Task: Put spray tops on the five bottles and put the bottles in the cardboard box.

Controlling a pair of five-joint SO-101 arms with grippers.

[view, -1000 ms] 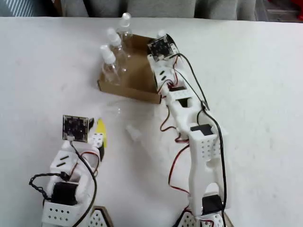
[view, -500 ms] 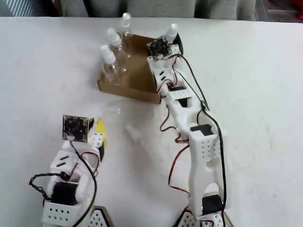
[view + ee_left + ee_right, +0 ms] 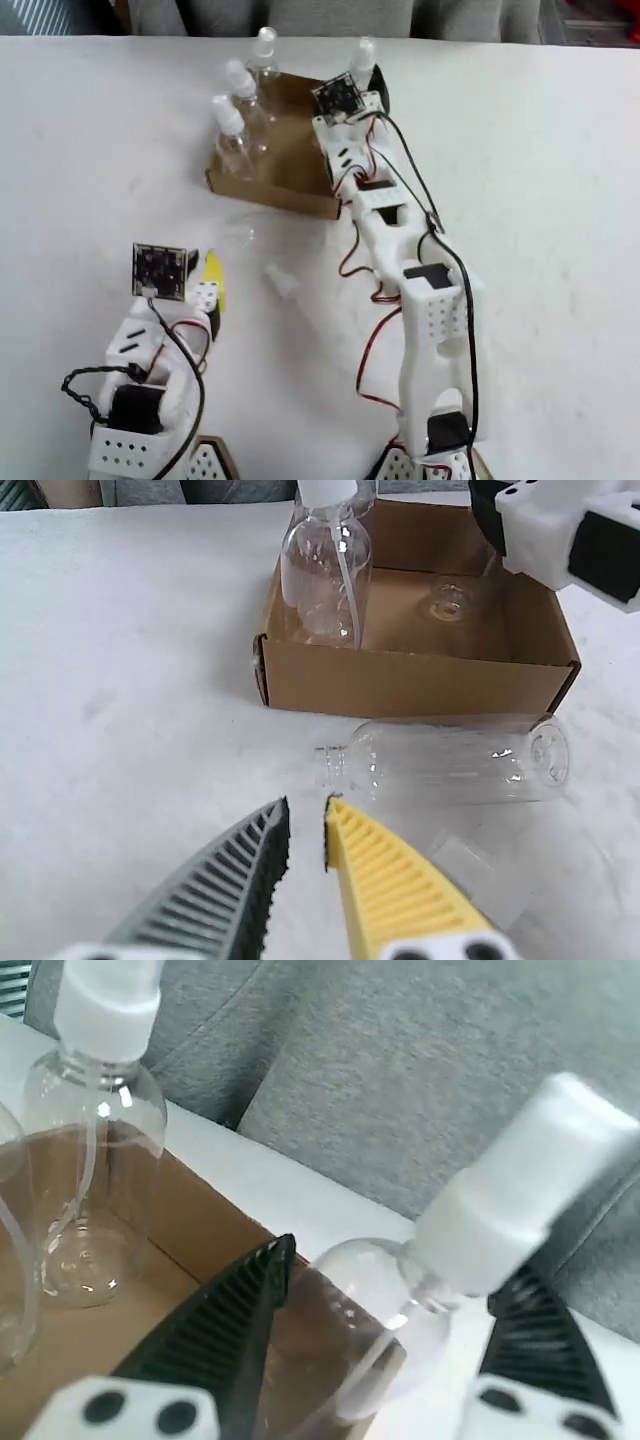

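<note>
Right wrist view: black pincer [image 3: 402,1265] is open around clear spray-topped bottle [image 3: 485,1225].
Best set it upright in the brown cardboard box [image 3: 190,1215].

Brown cardboard box [image 3: 292,158] near the desk's far edge, three clear capped bottles [image 3: 232,138] upright inside. A fourth bottle [image 3: 385,1295], capped, tilts over its far right corner. A fifth bottle [image 3: 450,762] lies uncapped along its near wall, a loose spray top [image 3: 283,280] nearby.
</note>
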